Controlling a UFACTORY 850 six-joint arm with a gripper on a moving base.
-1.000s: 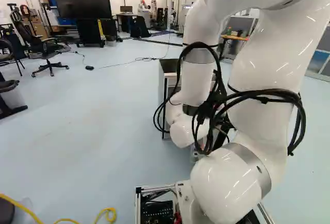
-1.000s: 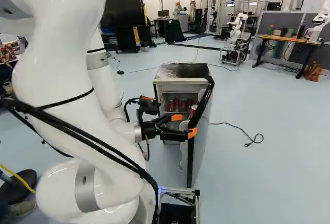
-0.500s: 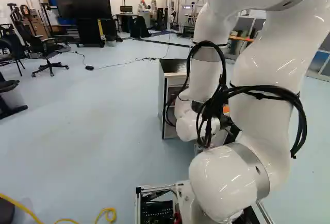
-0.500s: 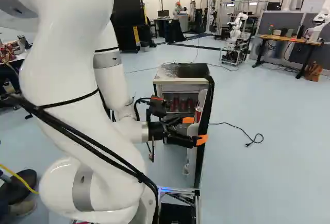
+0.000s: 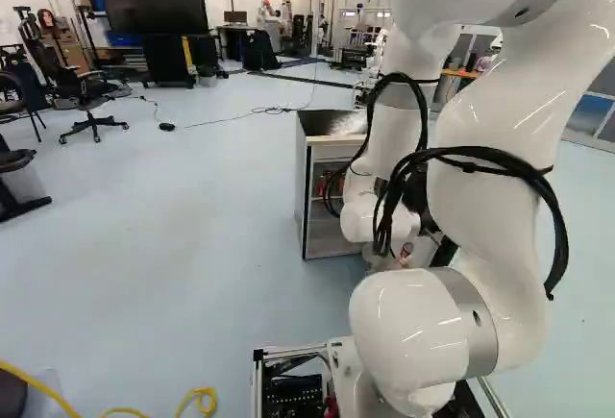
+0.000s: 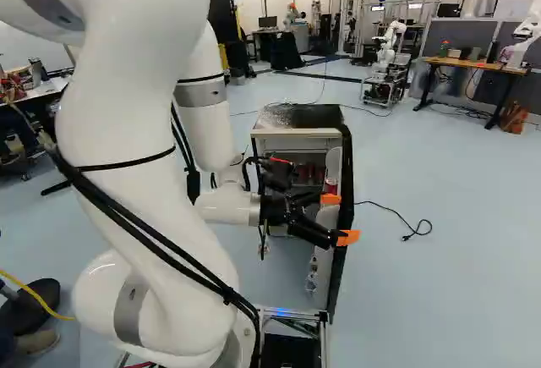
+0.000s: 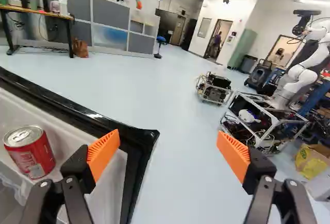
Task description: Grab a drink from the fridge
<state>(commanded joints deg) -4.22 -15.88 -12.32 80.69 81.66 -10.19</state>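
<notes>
- Can [image 7: 30, 153]: a red one stands upright in the shelf of the fridge door [image 7: 82, 112], on its inner side. More cans [image 6: 308, 173] show dimly inside the fridge [image 6: 296, 133].
- What has just changed: the door stands wider open than a moment ago, and the arm [image 6: 118, 131] has swung the gripper [image 6: 339, 218] across with it, toward the right of the right base view. The base has not moved; the fridge body keeps its place.
- For the task, that looks like the door being pushed clear so that the drinks can be reached. Opening seems nearly done; grabbing is yet to come.
- The fingers are spread wide, with nothing pinched. One is close by the door's dark edge, on the side toward the can; whether it touches the door cannot be told.
- The can is beside that finger, not between the two. The gripper likely needs to back off, turn toward the door's inner side and line up around it.
- In the way: the door's rim and shelf wall, which a low approach could catch; a knock might swing the door or tip the can.
- Around: a loose cord [image 6: 393, 214] lies on the floor beside the fridge, and another robot [image 7: 304, 74] stands well apart.
</notes>
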